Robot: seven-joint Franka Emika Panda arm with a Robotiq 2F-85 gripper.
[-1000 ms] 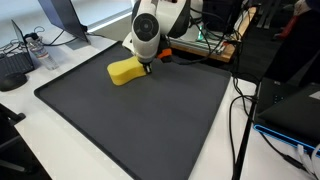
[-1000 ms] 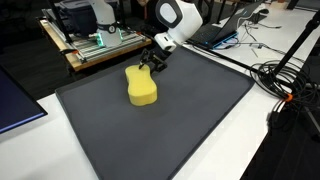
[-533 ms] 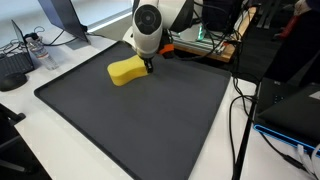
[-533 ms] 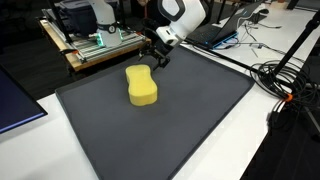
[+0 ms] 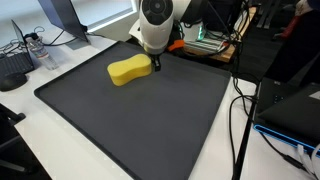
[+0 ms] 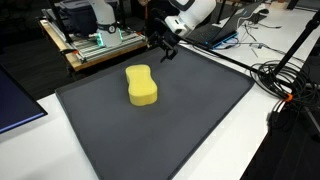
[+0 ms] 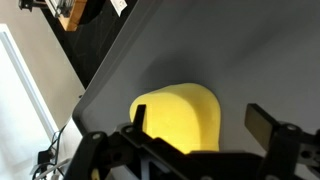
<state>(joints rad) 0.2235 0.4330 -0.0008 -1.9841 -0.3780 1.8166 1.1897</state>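
Observation:
A yellow sponge (image 5: 130,70) (image 6: 142,86) lies flat on the dark grey mat (image 5: 140,120) (image 6: 170,125), near its far side. My gripper (image 5: 155,64) (image 6: 165,50) hangs in the air just above and beside the sponge's end, apart from it. In the wrist view the sponge (image 7: 180,120) sits below the gripper (image 7: 200,122), whose two fingers stand wide apart with nothing between them touching. The gripper is open and empty.
A wooden bench with electronics (image 6: 95,40) stands behind the mat. Cables (image 6: 285,85) run along the white table at one side. A laptop (image 5: 290,105) and a monitor stand (image 5: 62,20) flank the mat. A dark pad (image 6: 15,105) lies at the table edge.
The gripper opened and let go of the sponge, then rose up and away from it. The sponge stays where it was set on the mat.

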